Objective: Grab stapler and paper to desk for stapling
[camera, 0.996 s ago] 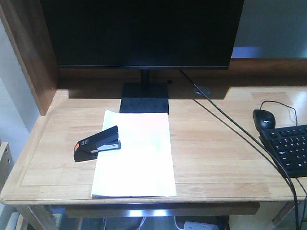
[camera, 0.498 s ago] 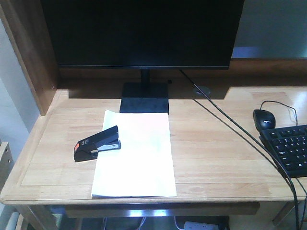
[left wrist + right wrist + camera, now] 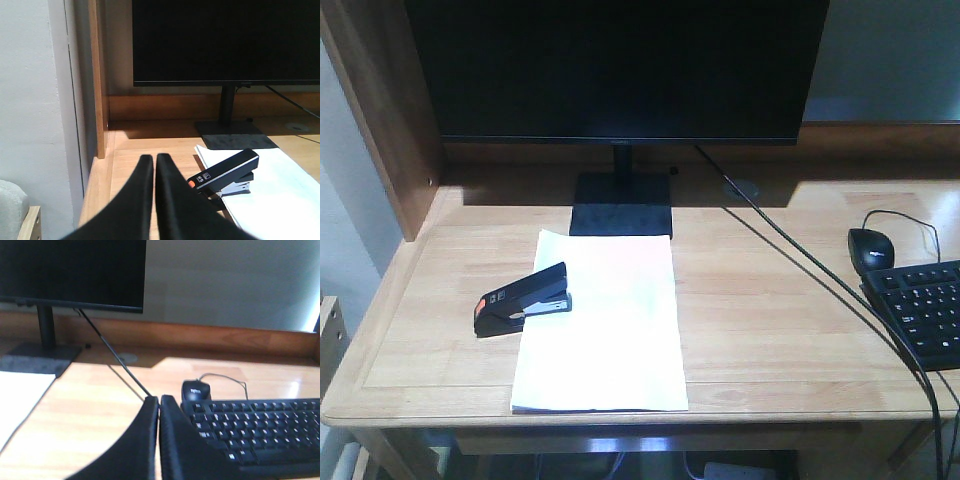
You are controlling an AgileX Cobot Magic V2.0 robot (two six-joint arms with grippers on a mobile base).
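Nothing on the desk has moved: the stapler (image 3: pixel 522 300) stays on the paper's (image 3: pixel 605 330) left edge on the surface (image 3: pixel 770 320), and both the left gripper (image 3: pixel 154 162) and right gripper (image 3: pixel 159 402) are pressed together.

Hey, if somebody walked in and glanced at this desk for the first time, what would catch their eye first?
Probably the big dark monitor filling the back of the desk. In front of its stand lies the white paper, with the black stapler resting on the sheet's left edge, orange tab pointing left. At the right edge sit a black mouse and a keyboard.
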